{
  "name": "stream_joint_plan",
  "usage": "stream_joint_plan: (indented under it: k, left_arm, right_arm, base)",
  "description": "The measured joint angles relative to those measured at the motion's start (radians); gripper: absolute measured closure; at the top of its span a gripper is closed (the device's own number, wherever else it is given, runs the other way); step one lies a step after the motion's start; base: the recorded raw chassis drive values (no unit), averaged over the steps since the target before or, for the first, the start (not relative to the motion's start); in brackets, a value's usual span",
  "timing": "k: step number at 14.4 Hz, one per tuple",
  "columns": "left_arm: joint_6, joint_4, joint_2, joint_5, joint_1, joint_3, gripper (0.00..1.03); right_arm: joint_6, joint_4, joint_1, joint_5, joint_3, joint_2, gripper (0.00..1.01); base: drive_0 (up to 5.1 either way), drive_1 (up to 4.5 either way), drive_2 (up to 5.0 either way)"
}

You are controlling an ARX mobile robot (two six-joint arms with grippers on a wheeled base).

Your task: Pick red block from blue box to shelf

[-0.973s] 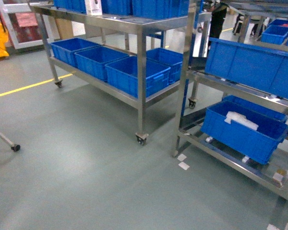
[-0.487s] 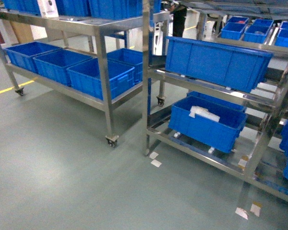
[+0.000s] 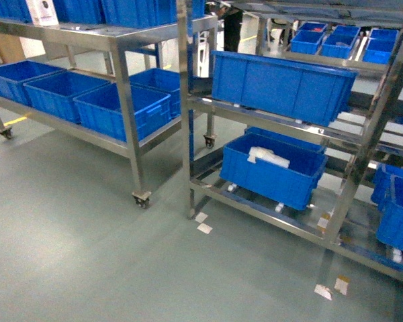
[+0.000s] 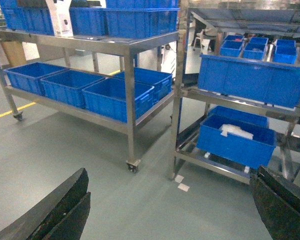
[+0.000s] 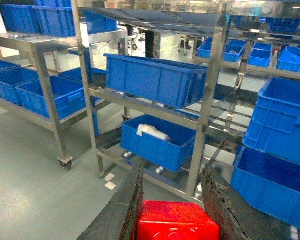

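— While the head camera faces the shelf (image 3: 342, 194), what shows there?
— Steel uprights, a blue crate (image 3: 282, 77) on the middle tier, another crate (image 3: 272, 171) below with something white in it. A wheeled rack (image 3: 124, 114) stands just left. No arms show.
— And the left wrist?
— Same racks from lower down. The left gripper (image 4: 170, 210) has its dark fingers (image 4: 60, 210) spread wide at the frame's two bottom corners, nothing between them.
— The right wrist?
— The right gripper (image 5: 176, 212) is clamped on the red block (image 5: 177, 225), which sits between its fingers, facing the shelf (image 5: 207, 100).
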Motion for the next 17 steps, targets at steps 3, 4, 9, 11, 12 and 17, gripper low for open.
stream_joint_plan:
  k: [3,4,9,11,12,17]
  left_arm:
    - [0.0,0.0,0.0,0.0,0.0,0.0,0.05]
    - [0.0,0.0,0.0,0.0,0.0,0.0,0.05]
    - [0.0,0.0,0.0,0.0,0.0,0.0,0.05]
    - [0.0,0.0,0.0,0.0,0.0,0.0,0.05]
    - [0.0,0.0,0.0,0.0,0.0,0.0,0.05]
    - [0.0,0.0,0.0,0.0,0.0,0.0,0.05]
  right_arm:
    - [0.0,0.0,0.0,0.0,0.0,0.0,0.73]
    - [0.0,0.0,0.0,0.0,0.0,0.0,0.73]
    - [0.0,0.0,0.0,0.0,0.0,0.0,0.73]
    - [0.0,0.0,0.0,0.0,0.0,0.0,0.73]
    - [0.0,0.0,0.0,0.0,0.0,0.0,0.73]
    - [0.0,0.0,0.0,0.0,0.0,0.0,0.73]
  base:
    - [-1.7,-1.72,-1.7]
    - [-1.7,-1.69,-1.7]
    - [-1.5,-1.53,-1.5]
    - [-1.5,-1.48,-1.5]
    - [-1.5,-1.46,-1.5]
    - [-1.5,-1.5,-1.5]
